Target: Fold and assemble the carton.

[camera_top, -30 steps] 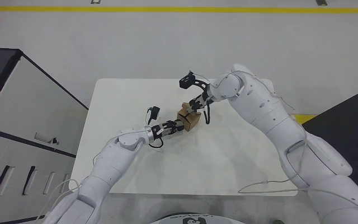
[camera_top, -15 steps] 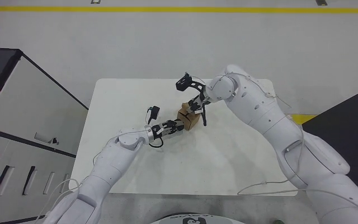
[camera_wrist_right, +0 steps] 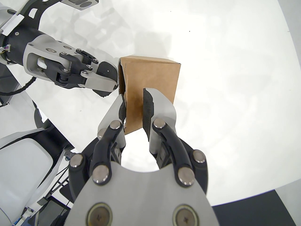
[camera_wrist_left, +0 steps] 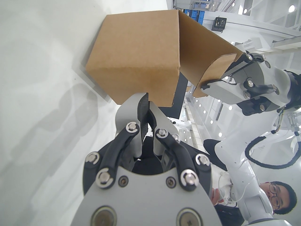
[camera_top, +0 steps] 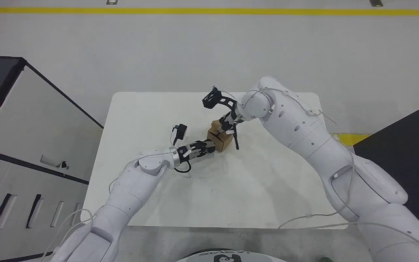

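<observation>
- Carton [camera_top: 220, 139], a small brown cardboard box, is held by the left gripper only, with the right gripper around a flap but not yet closed on it.
- The left gripper [camera_wrist_left: 147, 99] has its fingers almost together, pinched on the thin edge of the carton wall nearest it. The black pads [camera_wrist_left: 142, 109] leave only a sliver of gap between them.
- Seen from the right wrist, this same gripper meets the carton end-on, its tips at the edge of a side panel.
- The right gripper [camera_wrist_right: 134, 95] has its fingers a little apart, with thin cardboard and room to spare between them. The pads stand on either side of the cardboard's edge without pressing it.
- The left wrist view shows that it has its fingers around, but not closed on, a flap [camera_wrist_left: 215, 70] with a rounded corner. The flap stands out from the box, with a finger on either side of it.
- The two grippers are just beside each other at neighbouring edges of the box. I cannot tell whether they touch.
- The carton's walls are squared up into a box shape. The faces that show are plain, with a crisp fold between them.
- It sits near the middle of the white table [camera_top: 275, 196], slightly toward the edge farthest from the robot. I cannot tell whether its underside rests on the tabletop or hangs just above it.
- In the top view, the left arm lies low across the table and the right arm arches over it. A black camera bracket [camera_top: 211, 98] juts from the right wrist.
- Beyond the table is pale floor crossed by a yellow line [camera_top: 209, 10].
</observation>
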